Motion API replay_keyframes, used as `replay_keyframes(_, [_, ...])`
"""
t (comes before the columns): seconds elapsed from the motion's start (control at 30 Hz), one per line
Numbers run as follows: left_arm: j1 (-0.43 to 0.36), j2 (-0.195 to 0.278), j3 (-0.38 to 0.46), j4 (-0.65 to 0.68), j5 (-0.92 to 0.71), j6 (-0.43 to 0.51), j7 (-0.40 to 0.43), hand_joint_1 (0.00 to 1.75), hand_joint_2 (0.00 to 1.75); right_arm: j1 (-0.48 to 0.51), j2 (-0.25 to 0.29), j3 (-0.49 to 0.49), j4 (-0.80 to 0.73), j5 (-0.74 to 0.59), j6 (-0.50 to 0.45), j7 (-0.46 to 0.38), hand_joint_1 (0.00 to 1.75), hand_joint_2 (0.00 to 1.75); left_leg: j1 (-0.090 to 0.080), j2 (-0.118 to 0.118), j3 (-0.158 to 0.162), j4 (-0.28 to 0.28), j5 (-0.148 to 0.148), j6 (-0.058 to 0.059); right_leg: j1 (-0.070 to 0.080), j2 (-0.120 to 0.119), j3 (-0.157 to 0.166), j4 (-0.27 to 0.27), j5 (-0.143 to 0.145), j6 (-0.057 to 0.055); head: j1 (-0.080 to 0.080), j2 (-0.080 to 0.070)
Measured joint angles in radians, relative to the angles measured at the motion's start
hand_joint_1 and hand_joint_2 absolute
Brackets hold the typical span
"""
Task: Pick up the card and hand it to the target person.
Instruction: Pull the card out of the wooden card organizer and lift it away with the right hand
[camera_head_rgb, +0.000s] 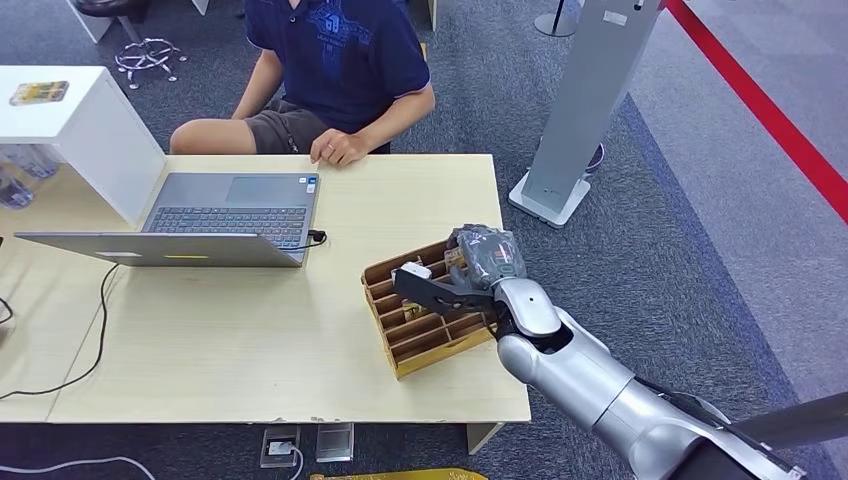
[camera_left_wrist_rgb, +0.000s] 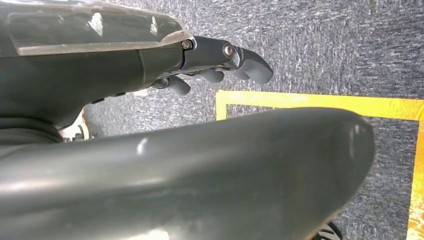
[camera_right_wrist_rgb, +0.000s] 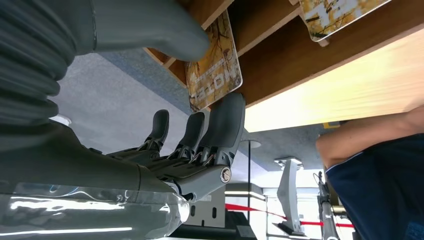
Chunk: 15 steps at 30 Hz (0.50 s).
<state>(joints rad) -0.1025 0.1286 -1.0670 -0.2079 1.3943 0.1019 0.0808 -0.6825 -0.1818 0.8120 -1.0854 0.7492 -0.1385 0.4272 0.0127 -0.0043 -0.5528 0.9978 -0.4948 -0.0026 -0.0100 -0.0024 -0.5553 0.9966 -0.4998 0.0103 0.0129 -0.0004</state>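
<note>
A yellow patterned card stands in a slot of the wooden rack near the table's right edge. My right hand is at the rack's far end. Its thumb and dark fingers are still apart around the card, so the card is not yet pinched and still in its slot. Another card sits in a neighbouring slot. The person in a dark blue shirt sits across the table, one hand resting on its far edge. My left hand hangs over the carpet, holding nothing.
An open laptop with a cable lies left of the rack on the light wooden table. A white box stands at the far left with a card on top. A grey kiosk stand rises beyond the table's right end.
</note>
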Motion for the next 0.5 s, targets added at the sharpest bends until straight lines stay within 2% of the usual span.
replay_keyframes(0.27, [0.000,0.000,0.000,0.000,0.000,-0.002,0.000,0.00,0.00,0.004,-0.005,-0.003,0.000,0.001,0.000,0.001,0.84,1.75,0.000,0.000,0.000,0.000,0.000,0.000,0.000,0.000,0.000,0.000,0.000,0.000,0.000,0.000])
replay_keyframes(0.5, [0.000,0.000,0.000,0.000,-0.002,-0.006,0.000,0.00,0.00,0.015,-0.009,-0.007,-0.003,0.005,0.001,0.005,0.90,1.75,0.000,0.000,0.000,0.000,0.000,0.000,0.000,0.000,0.000,0.000,0.000,0.000,0.000,0.000])
